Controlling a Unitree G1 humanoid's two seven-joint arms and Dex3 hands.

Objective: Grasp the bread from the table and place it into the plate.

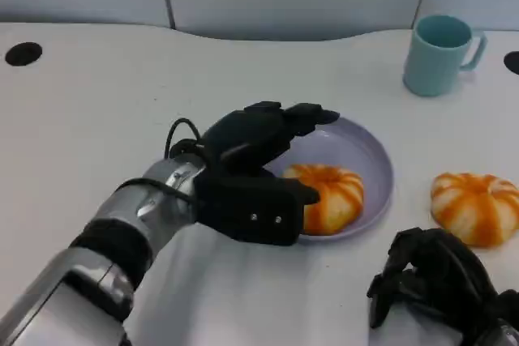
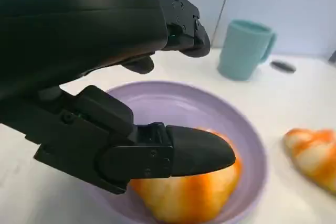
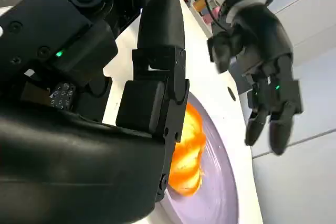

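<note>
— Nearest the head camera, what is shown?

— Right hand point(image 1: 442, 285), black, low at the table's near edge, just on the near side of a second bread roll point(image 1: 476, 207). Its fingers are curled inward with nothing visibly between them; the roll beside it lies apart from the fingers, on the bare white table point(image 1: 97, 119).

— And the plate?

— Lavender plate point(image 1: 369, 151), round, shallow-rimmed. One orange-and-white striped bread roll point(image 1: 328, 194) lies inside it, on the half nearer the robot. The second roll lies outside the plate, to its right, not touching the rim.

— Where is the left hand relative to the plate?

— Left hand point(image 1: 255, 169) reaches over the plate's left rim from the silver forearm point(image 1: 142, 216). In the left wrist view its fingers point(image 2: 181, 24) are spread above the plate and its thumb point(image 2: 197, 150) extends over the roll in the plate point(image 2: 184, 195); whether the thumb touches the bread cannot be told. The hand holds nothing, fingers apart.

— Anything else near the plate?

— Teal mug point(image 1: 438, 53), upright, beyond the plate and to its right, handle turned away from the plate. The right wrist view shows the left hand's fingers point(image 3: 275, 116) hanging spread over the plate's point(image 3: 215, 182) far side.
</note>
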